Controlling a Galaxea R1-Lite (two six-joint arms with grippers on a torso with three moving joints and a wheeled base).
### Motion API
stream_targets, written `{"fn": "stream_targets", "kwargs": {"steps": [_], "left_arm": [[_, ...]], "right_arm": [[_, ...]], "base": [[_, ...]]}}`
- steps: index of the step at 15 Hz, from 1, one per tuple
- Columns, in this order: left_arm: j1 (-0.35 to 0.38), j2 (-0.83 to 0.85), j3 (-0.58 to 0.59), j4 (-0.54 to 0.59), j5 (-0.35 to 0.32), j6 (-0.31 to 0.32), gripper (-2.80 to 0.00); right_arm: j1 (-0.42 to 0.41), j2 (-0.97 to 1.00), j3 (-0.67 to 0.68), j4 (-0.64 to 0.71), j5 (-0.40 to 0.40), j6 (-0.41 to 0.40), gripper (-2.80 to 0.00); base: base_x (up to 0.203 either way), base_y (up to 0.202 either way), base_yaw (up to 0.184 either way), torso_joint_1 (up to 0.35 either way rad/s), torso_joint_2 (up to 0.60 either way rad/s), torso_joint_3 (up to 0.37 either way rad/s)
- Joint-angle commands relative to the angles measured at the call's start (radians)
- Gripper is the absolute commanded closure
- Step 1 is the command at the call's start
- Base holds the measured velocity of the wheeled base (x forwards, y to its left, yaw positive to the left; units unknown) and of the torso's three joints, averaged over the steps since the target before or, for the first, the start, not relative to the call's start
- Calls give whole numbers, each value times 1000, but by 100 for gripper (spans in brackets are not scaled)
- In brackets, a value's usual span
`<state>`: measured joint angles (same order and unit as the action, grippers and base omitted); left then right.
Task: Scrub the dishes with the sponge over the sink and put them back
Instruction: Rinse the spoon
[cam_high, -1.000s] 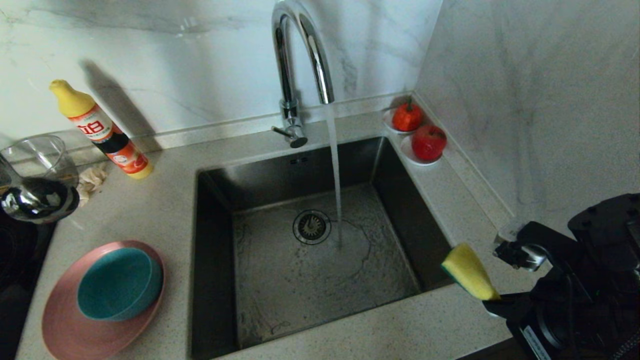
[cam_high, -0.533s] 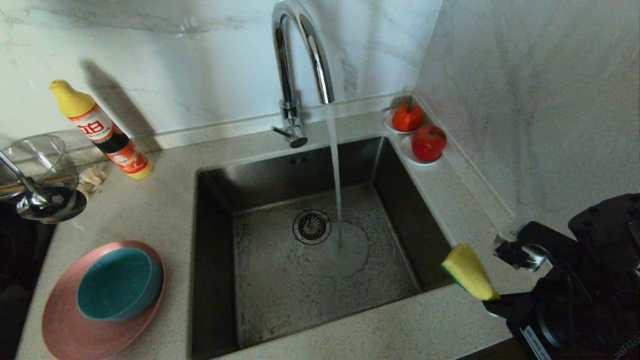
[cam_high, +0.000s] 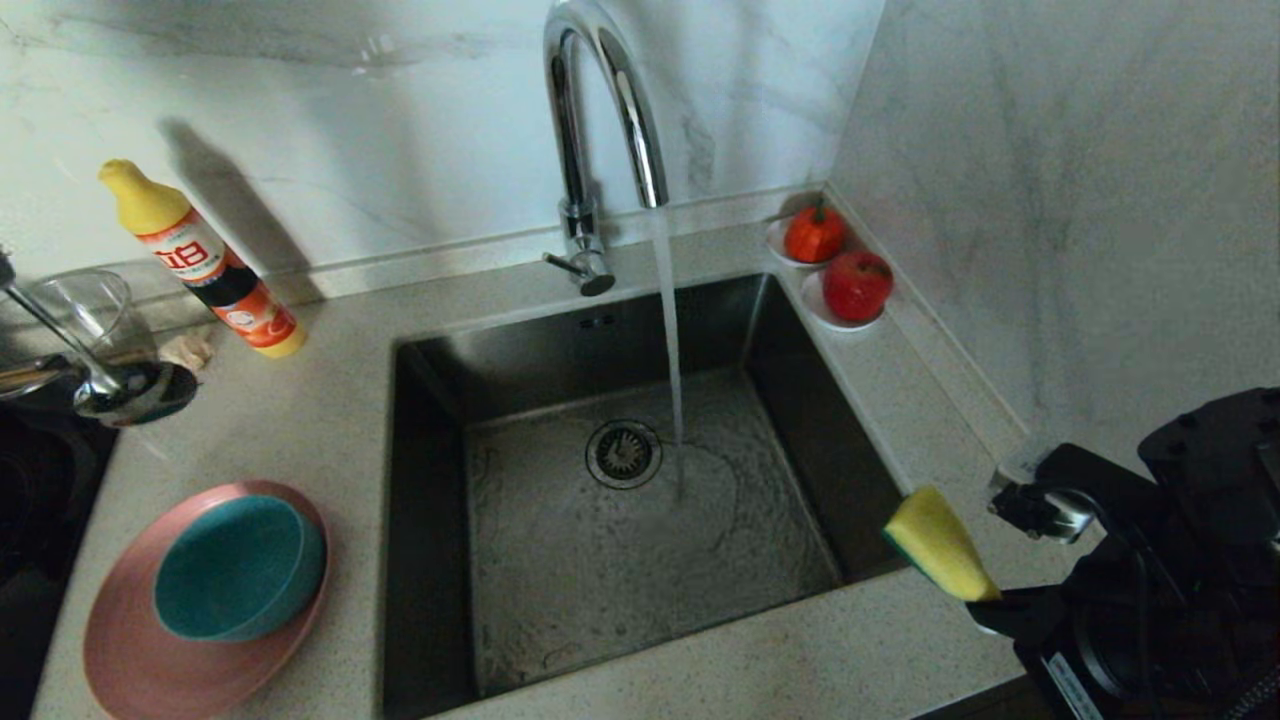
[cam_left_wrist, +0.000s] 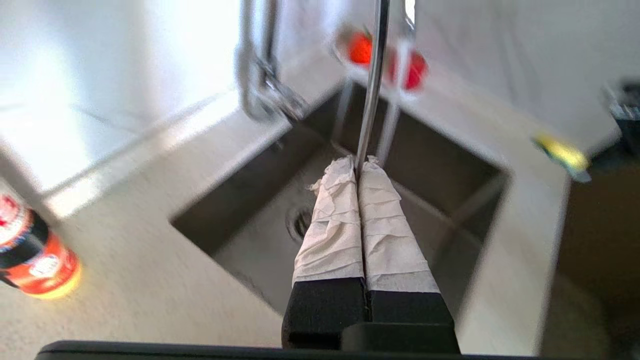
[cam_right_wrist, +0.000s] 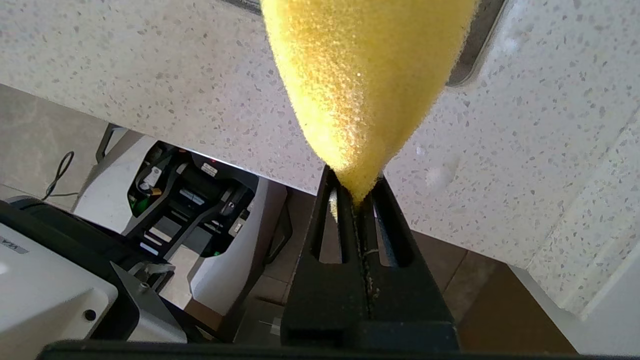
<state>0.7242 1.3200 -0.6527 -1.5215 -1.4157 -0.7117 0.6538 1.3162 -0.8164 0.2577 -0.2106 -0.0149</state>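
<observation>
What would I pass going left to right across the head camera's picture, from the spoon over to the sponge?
spoon → detergent bottle → teal-blue bowl on the pink plate → tap → stream of water → two red fruits → sponge, held by the right gripper.

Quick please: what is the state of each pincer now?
Left pincer: closed on the spoon handle.
Right pincer: closed on the sponge.
</observation>
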Motion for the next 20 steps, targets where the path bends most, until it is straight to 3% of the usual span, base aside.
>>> {"fn": "stream_targets", "kwargs": {"steps": [1,7,12,15,17,20], "left_arm": [[-28,0,37,-9,67,3,0],[-109,-4,89,-9,318,43,0],[-190,-5,123,-9,514,131,0],[-242,0,159,-9,600,200,0],[-264,5,160,-9,609,253,0],[-275,4,165,-9,637,273,0]], "right_arm": [[0,-2,2,2,-1,0,0],[1,9,0,0,-1,0,0],[1,5,2,-8,-1,0,0],[1,3,2,-12,-3,-2,0],[1,-6,2,-12,-3,0,0],[1,-6,2,-12,-3,0,0]], "base": [[0,0,0,0,0,0],[0,0,0,0,0,0],[0,0,0,0,0,0],[0,0,0,0,0,0],[0,0,0,0,0,0],[0,0,0,0,0,0]]}}
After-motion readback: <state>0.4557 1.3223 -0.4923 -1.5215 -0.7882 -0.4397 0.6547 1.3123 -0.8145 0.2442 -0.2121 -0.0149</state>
